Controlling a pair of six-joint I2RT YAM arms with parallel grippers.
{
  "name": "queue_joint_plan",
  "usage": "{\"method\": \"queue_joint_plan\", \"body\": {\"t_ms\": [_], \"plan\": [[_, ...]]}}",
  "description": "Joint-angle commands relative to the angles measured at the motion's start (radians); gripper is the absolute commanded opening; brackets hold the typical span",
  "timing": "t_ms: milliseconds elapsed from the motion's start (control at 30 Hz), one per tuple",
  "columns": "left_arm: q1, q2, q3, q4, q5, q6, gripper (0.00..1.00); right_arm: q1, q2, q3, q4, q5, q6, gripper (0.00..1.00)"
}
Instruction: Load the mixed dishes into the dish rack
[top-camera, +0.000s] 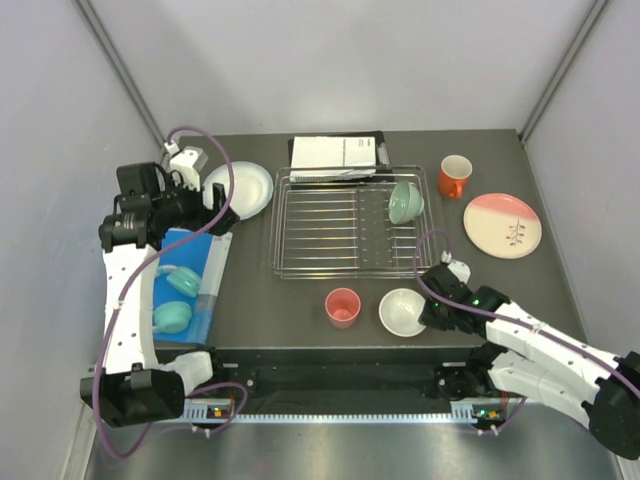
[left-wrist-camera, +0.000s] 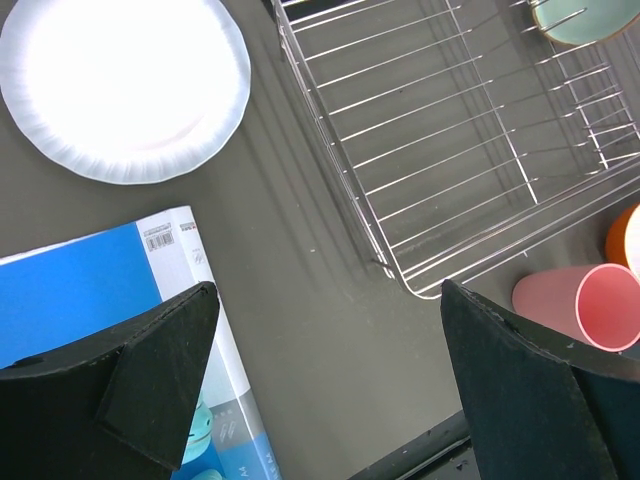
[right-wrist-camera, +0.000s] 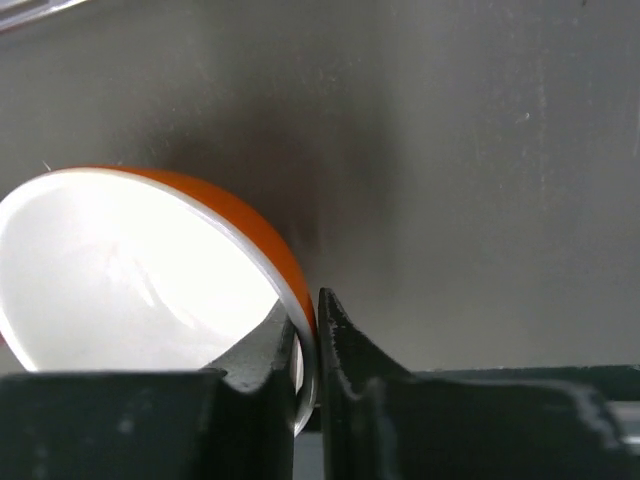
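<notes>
1. Toward the near edge of the table (top-camera: 260, 310), right of centre, we see the right gripper (top-camera: 432, 312) (right-wrist-camera: 305, 310) pinched narrow on the rim of the orange-outside white-inside bowl (top-camera: 403, 312) (right-wrist-camera: 140, 270). One finger sits inside the rim and the other against the orange outer wall.
2. This bowl lies just outside the near right corner of the dish rack (top-camera: 310, 230) (left-wrist-camera: 450, 150), which occupies the middle of the table.
3. The left gripper (top-camera: 222, 205) (left-wrist-camera: 328, 290) is spread wide and holds nothing. It hangs above the table's far left part, beside the white plate (top-camera: 245, 187) (left-wrist-camera: 125, 85).
4. We find the mint-green bowl (top-camera: 405, 202) (left-wrist-camera: 585, 20) tilted in the rack's far right corner.
5. The orange mug (top-camera: 455, 176) stands near the far right corner of the table. The pale pink plate (top-camera: 502, 225) lies by the right edge, and the small pink cup (top-camera: 342, 306) (left-wrist-camera: 585, 305) is just left of the orange bowl.
6. The blue sheet (top-camera: 190, 270) (left-wrist-camera: 80, 290) along the left edge carries two teal rounded pieces (top-camera: 180, 280). White printed paper (top-camera: 335, 153) lies at the far edge.
</notes>
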Motion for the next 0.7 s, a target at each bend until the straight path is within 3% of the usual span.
{"method": "queue_joint_plan", "body": {"t_ms": [0,233,367,533,667], "plan": [[0.005,-0.028,0.039,-0.004,0.03,-0.008,0.96,0.004,0.002,0.012,0.038,-0.001,-0.005,0.0],[0.005,-0.051,0.024,-0.007,0.031,0.0,0.96,0.018,-0.12,0.139,-0.121,0.122,-0.049,0.0],[0.005,-0.054,0.013,0.001,0.032,-0.006,0.96,0.081,-0.142,0.367,-0.299,0.271,-0.04,0.0],[0.005,-0.056,-0.008,0.017,0.04,-0.02,0.96,0.156,0.002,0.708,-0.485,0.519,-0.104,0.0],[0.005,-0.06,-0.014,0.021,0.038,-0.023,0.95,0.19,0.183,0.894,-0.615,0.877,-0.132,0.0]]}}
